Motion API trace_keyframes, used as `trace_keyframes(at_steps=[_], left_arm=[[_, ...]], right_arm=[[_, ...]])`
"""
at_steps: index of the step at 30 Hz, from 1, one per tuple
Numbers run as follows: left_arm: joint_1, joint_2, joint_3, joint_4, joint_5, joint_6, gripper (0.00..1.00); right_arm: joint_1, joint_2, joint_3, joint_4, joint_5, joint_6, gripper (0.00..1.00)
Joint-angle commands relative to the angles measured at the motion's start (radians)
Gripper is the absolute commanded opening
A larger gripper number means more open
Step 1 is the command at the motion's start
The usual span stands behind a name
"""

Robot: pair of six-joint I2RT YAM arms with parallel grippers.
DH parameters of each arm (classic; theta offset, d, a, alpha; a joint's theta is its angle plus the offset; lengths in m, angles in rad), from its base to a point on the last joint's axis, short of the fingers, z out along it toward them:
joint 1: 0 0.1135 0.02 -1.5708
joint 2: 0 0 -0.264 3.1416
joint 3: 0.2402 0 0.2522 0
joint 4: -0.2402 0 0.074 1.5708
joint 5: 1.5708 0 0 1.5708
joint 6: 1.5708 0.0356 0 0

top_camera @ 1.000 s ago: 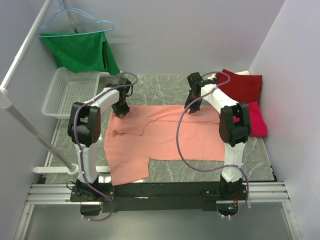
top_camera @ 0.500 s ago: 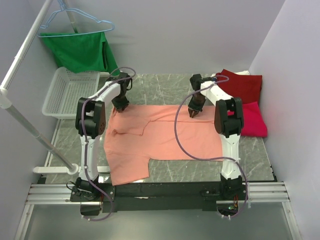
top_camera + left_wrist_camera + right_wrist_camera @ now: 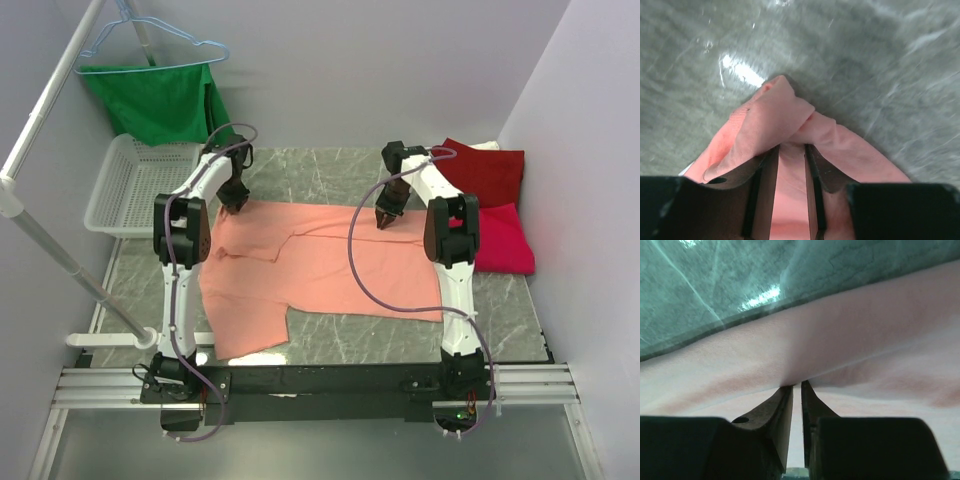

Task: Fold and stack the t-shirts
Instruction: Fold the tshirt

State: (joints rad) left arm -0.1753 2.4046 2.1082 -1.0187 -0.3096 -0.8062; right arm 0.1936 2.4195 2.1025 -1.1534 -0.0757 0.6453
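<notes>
**Top view.** The salmon-pink t-shirt (image 3: 330, 265) lies spread on the grey marbled counter (image 3: 320, 175), with both tools down at its far edge. The left tool (image 3: 235, 203) grips the shirt's far left corner. The right tool (image 3: 384, 220) grips the same edge further along, and the edge runs nearly straight between them. Just to the right of the right tool lies the dark red t-shirt (image 3: 487, 170). The crimson-pink t-shirt (image 3: 503, 240) lies on the near side of it, the two touching. To the left of the left tool sits a white mesh basket (image 3: 135, 185). Beyond the basket, a green garment (image 3: 160, 100) hangs on a light-blue wire hanger (image 3: 150, 42).

**Left wrist.** The left tool (image 3: 790, 157) is clamped on a fold of the salmon-pink t-shirt (image 3: 770, 115). The cloth runs between the two fingers (image 3: 767, 172) and bunches into a rounded hump just ahead of the tips. The counter (image 3: 865, 50) lies beyond the hump, with a patch of glare on it.

**Right wrist.** The right tool (image 3: 795, 386) has its fingers (image 3: 780, 410) almost together, nipping the salmon-pink t-shirt (image 3: 865, 330). The cloth puckers at the tips and spreads away to both sides. The counter (image 3: 715, 280) shows past the shirt's edge.
</notes>
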Motion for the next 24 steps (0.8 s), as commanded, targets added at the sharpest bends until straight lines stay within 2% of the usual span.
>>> trace_keyframes(at_steps=[1,4,9,16,24], left_arm=[[0.03,0.034,0.072,0.045,0.05,0.016,0.33],[0.042,0.034,0.088,0.068,0.082,0.03,0.33],[0.069,-0.007,0.072,0.092,0.06,0.033,0.34],[0.094,-0.035,0.069,0.063,-0.061,0.001,0.32],[0.094,-0.11,0.024,0.095,-0.123,-0.022,0.32]], right_arm=[[-0.025,0.05,0.085,-0.069,-0.024,-0.006,0.18],[-0.04,0.064,0.103,-0.086,-0.024,-0.006,0.17],[-0.069,0.033,0.025,-0.062,-0.027,0.001,0.14],[-0.092,-0.003,-0.064,-0.046,-0.001,-0.004,0.11],[-0.109,-0.034,-0.145,-0.039,0.03,0.004,0.07]])
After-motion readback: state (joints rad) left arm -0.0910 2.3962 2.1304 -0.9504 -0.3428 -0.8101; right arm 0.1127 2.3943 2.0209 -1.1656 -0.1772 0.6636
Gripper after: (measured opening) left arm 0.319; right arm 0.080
